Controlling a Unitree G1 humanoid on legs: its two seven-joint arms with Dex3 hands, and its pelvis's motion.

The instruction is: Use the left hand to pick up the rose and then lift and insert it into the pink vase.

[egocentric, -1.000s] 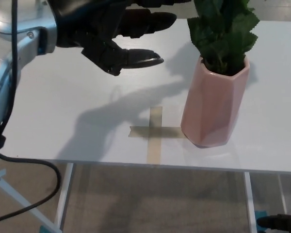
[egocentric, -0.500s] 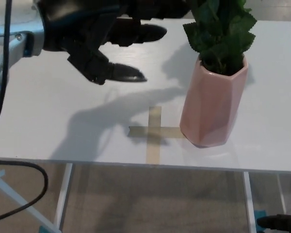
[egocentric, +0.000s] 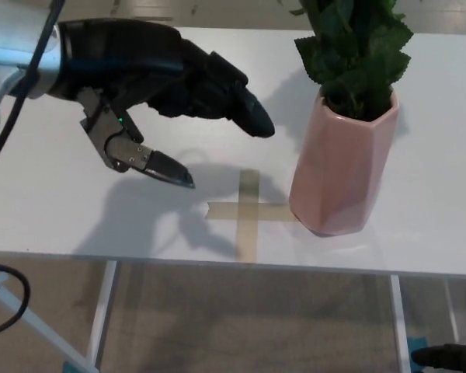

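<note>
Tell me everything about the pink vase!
The pink vase is tall with flat, angled sides, glossy and smooth like ceramic. It stands upright on the white table, near the front edge, its base touching the right end of a tape cross. Green leafy stems stick up out of its mouth; no flower shows in the picture. The left hand hovers open to its left, not touching it.

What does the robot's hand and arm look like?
The left hand is black and chunky, with thick rounded fingers and a jointed thumb that has grey metal parts and a tiny green light. Its arm is shiny silver, and a black cable runs along it.
</note>
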